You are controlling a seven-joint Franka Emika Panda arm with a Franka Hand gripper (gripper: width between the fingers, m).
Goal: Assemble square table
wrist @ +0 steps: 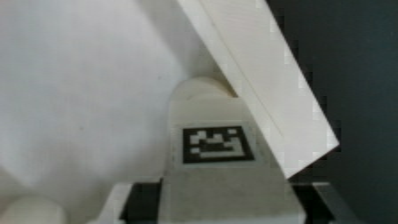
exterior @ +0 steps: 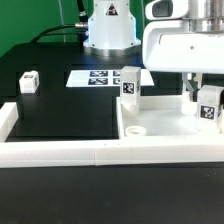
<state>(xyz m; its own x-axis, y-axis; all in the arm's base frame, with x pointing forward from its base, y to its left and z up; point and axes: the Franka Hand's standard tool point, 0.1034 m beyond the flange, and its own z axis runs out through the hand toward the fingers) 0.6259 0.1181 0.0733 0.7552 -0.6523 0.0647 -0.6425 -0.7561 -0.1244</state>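
The square tabletop (exterior: 165, 128), a white tray with a raised rim, lies at the exterior view's right with a round socket (exterior: 135, 129) near its front left corner. One leg block (exterior: 130, 86) stands upright at its far left edge. My gripper (exterior: 207, 100) is down over the tray's right side, shut on a second tagged leg (exterior: 208, 111). In the wrist view this leg (wrist: 217, 140) sits between my black pads (wrist: 146, 204), close against the tabletop's rim (wrist: 267, 80); my gripper (wrist: 222, 206) holds its near end. A third leg block (exterior: 28, 82) rests far left.
The marker board (exterior: 100, 77) lies flat at the back centre, in front of the robot base (exterior: 108, 30). A long white border wall (exterior: 90, 151) runs along the front and up the left side (exterior: 8, 120) of the black mat.
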